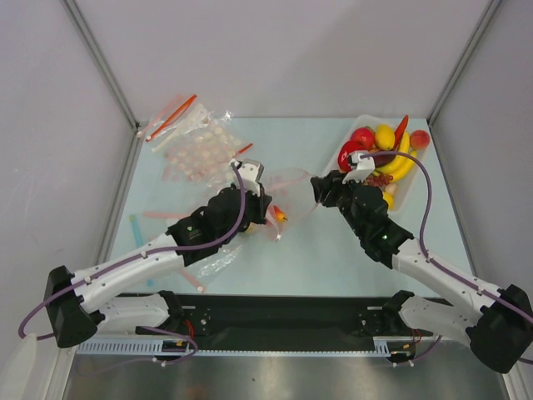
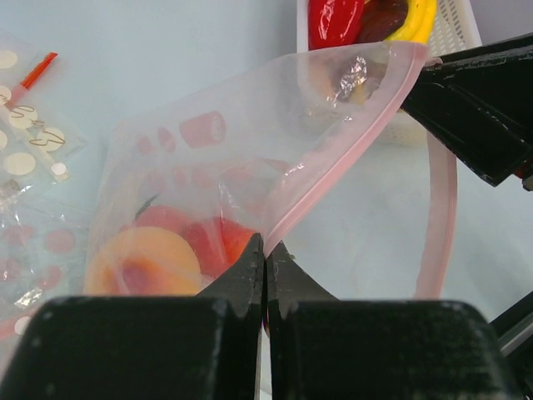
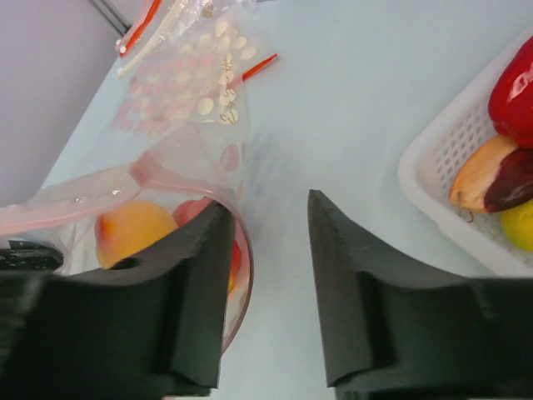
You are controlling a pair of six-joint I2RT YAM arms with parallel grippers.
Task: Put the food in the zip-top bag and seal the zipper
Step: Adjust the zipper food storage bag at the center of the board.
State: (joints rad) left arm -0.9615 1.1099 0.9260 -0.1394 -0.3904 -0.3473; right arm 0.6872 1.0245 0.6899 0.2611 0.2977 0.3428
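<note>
Pinching the zipper [image 2: 350, 146], the left gripper [image 2: 265, 254] is clamped on the zip-top bag [image 2: 191, 158] at the centre of the table [image 1: 333, 258]. Right gripper [image 3: 266, 275] stands open, jaws apart, at the bag's three o'clock end. Peach [image 2: 141, 258] lies inside; white tray [image 3: 433, 179] at two o'clock holds a red pepper [image 3: 520, 87].

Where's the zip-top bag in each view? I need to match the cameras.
Top external: zip-top bag at mid-table, just left of the tray.
Left wrist: it fills the left and centre, its rim pinched by the left gripper.
Right wrist: lower left, partly behind one finger.
Shared landmark: the white tray, top right in the left wrist view, right edge in the right wrist view.
</note>
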